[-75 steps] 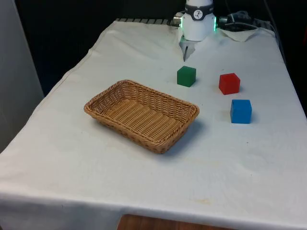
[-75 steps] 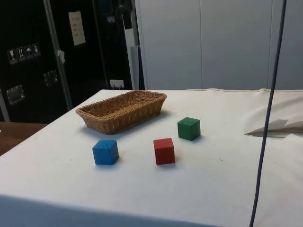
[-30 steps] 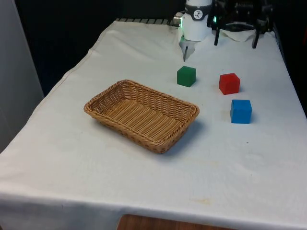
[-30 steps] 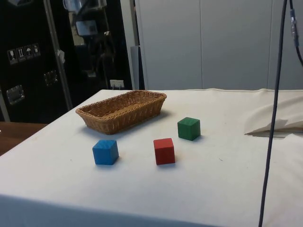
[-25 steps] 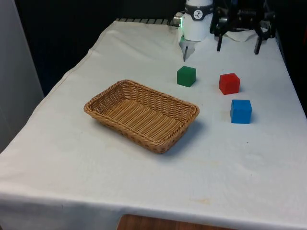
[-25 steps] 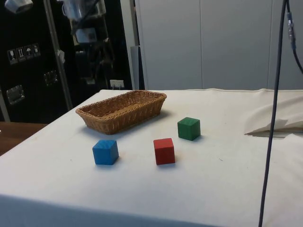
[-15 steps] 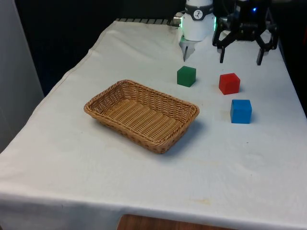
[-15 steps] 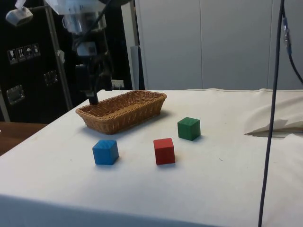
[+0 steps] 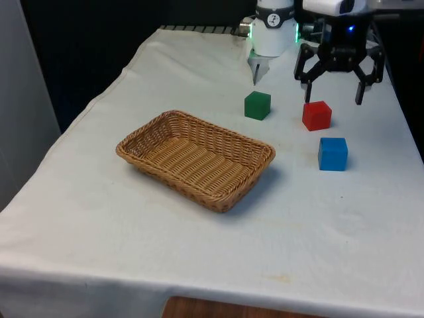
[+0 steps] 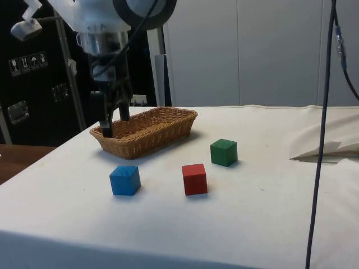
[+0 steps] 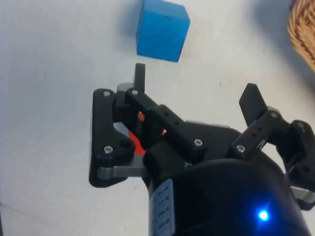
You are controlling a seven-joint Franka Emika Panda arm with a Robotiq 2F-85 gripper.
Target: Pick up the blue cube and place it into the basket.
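Our gripper hangs open and empty, the blue cube not yet grasped, far from the basket.

1. We see a white cloth over the table, matt and softly creased
2. The basket looks like woven wicker, tan, with a ribbed, rough weave
3. The blue cube, red cube and green cube have smooth, matt painted faces
4. The gripper looks like matt black plastic, with small metal screws on its links in the wrist view
5. The arm has a smooth, glossy white shell
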